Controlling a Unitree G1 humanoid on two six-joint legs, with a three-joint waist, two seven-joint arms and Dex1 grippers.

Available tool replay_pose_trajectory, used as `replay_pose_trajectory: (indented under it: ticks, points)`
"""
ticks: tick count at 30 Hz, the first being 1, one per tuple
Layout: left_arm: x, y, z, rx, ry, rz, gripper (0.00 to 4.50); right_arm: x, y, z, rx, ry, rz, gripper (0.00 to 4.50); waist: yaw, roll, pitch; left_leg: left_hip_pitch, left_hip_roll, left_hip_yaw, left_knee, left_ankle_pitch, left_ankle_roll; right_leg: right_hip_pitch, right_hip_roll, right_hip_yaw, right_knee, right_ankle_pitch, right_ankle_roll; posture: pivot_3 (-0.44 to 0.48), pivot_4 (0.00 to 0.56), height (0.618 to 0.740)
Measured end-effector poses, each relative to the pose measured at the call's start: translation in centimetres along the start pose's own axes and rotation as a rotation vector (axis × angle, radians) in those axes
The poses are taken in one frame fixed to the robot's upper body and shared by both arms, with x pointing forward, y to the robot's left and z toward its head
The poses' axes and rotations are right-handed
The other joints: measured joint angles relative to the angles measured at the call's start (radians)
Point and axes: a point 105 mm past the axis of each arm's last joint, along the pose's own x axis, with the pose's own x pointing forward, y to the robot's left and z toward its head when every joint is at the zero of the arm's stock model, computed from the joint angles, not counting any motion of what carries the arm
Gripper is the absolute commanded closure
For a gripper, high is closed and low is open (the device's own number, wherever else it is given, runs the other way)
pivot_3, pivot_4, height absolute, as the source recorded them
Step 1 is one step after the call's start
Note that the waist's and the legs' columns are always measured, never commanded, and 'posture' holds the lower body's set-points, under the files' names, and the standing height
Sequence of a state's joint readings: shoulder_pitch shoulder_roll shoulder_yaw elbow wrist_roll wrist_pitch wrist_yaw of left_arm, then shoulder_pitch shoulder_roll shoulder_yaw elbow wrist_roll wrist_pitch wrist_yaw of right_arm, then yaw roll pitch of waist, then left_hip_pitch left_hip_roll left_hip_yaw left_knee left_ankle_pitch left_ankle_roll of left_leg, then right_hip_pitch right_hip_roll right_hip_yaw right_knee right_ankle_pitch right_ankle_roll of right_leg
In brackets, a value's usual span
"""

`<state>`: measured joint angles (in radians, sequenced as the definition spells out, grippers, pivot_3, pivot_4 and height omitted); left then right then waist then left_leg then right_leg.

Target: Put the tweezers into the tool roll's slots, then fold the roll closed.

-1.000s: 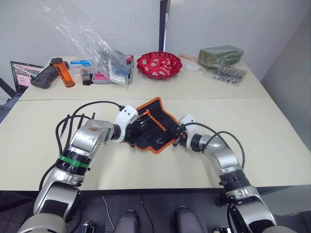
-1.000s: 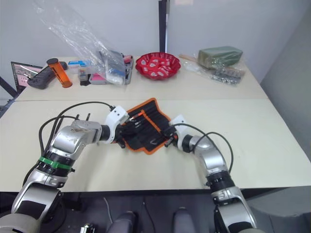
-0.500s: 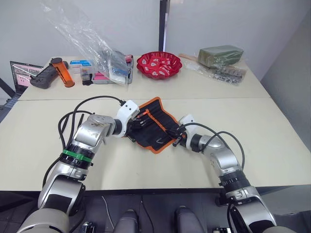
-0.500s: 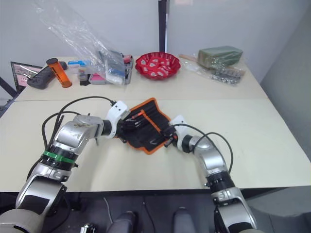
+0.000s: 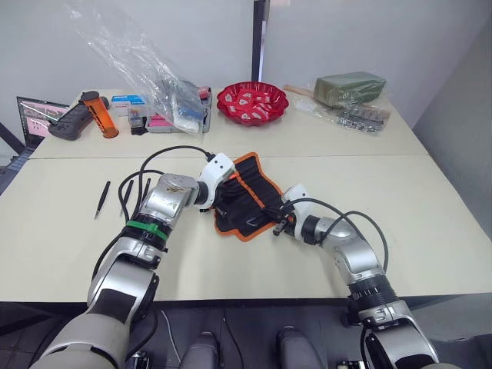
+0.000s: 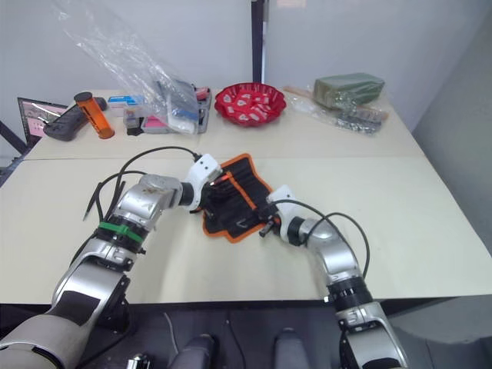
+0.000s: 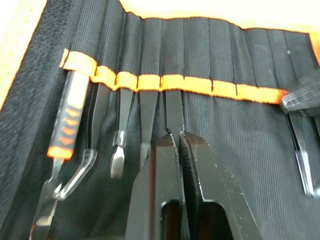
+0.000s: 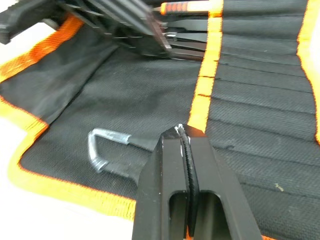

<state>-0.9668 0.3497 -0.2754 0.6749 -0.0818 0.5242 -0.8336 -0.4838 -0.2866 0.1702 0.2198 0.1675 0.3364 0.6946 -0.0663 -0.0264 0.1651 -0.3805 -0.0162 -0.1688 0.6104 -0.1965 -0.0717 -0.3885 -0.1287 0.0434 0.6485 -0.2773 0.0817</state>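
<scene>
The tool roll lies open mid-table, black with orange edging. Its orange centre strip crosses the slots. Several hold tools, among them an orange-handled one. My left gripper is over the roll's left part, shut on the end of one pair of tweezers that runs under the strip. Three loose tweezers lie on the table left of that arm. My right gripper is shut, its tips resting on the roll's orange strip by the roll's right edge.
A silver hooked tool lies on the roll's flap. At the back stand a red bowl, a clear plastic bag over boxes, an orange cylinder and a green packet. Black cables loop around my left arm.
My left arm has swung right and forward across the roll, uncovering the loose tweezers on the table. The roll's left side has been pushed slightly right. The right gripper has stayed put.
</scene>
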Motion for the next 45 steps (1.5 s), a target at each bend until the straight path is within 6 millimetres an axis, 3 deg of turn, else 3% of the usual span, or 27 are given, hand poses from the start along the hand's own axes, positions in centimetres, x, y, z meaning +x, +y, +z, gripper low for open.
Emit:
replay_pose_trajectory:
  ticks: [16,17,26,29,34,41,45]
  points:
    - [0.7,0.3,0.0,0.017,0.002,-0.023,4.50,-0.1,0.2,0.0,0.017,-0.002,-0.011,4.48,-0.002,0.000,0.000,0.000,0.000,0.000,0.000,0.000,0.000,0.000,0.000,0.000,0.000,-0.001,0.003,0.000,0.150,0.740]
    - [0.6,0.4,0.0,0.012,0.002,-0.023,3.78,0.0,0.2,0.0,0.024,-0.007,-0.016,4.50,-0.002,0.000,0.000,0.000,0.000,0.000,0.000,0.000,0.000,0.000,0.000,0.000,0.000,-0.001,0.003,0.000,0.150,0.740]
    - [-0.8,1.3,1.0,-0.035,-0.044,0.003,0.85,0.2,-0.3,0.2,0.048,-0.018,-0.021,4.50,-0.003,0.000,0.000,0.000,0.000,0.000,0.000,0.000,0.000,0.000,0.000,0.000,0.000,-0.001,0.003,0.000,0.150,0.740]
    - [-2.8,2.3,1.2,-0.035,-0.062,0.047,0.02,0.4,-0.2,0.2,0.052,-0.025,-0.017,4.50,-0.004,0.000,0.000,0.000,0.000,0.000,0.000,0.000,0.000,0.000,0.000,0.000,0.001,-0.001,0.002,0.000,0.150,0.740]
    - [-6.6,3.0,-0.2,-0.134,-0.112,0.089,0.02,0.3,-0.5,0.4,0.086,-0.053,-0.024,4.50,-0.006,0.000,0.000,0.000,0.000,-0.001,0.000,0.000,0.000,-0.001,0.000,0.000,0.001,0.001,-0.002,0.000,0.150,0.740]
    - [-12.4,3.1,0.4,-0.201,-0.307,0.160,0.02,0.2,-1.5,0.6,0.097,-0.048,-0.029,4.50,-0.003,0.001,0.000,-0.001,0.000,-0.001,0.000,0.000,0.000,-0.001,0.000,0.000,0.000,0.001,-0.002,0.000,0.150,0.740]
    - [-15.5,3.3,-1.9,-0.237,-0.344,0.252,0.02,0.3,-1.5,0.6,0.103,-0.052,-0.016,4.50,-0.009,0.001,0.000,0.000,0.000,-0.001,-0.003,0.000,0.000,-0.001,0.000,0.000,0.001,0.002,-0.002,0.000,0.150,0.740]
